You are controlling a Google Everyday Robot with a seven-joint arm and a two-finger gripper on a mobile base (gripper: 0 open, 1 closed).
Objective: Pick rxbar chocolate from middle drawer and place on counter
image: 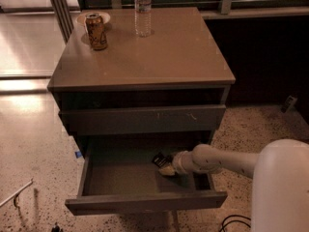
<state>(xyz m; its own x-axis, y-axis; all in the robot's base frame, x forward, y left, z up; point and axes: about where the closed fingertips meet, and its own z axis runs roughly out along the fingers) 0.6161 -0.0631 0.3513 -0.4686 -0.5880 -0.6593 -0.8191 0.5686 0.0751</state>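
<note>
The middle drawer [120,180] is pulled open low in the camera view, with a dark inside. The rxbar chocolate [161,158], a small black bar, lies at the drawer's back right. My gripper [167,169] is inside the drawer, reaching in from the right, with its pale tip right at the near side of the bar. I cannot tell whether it holds the bar. The tan counter [159,52] is the top of the cabinet, above the drawers.
A soda can [96,31] stands in front of a small white dish [105,16] at the counter's back left, and a water bottle [143,11] stands at the back middle. A closed drawer front with pale scratches [145,119] overhangs the open drawer. Speckled floor surrounds the cabinet.
</note>
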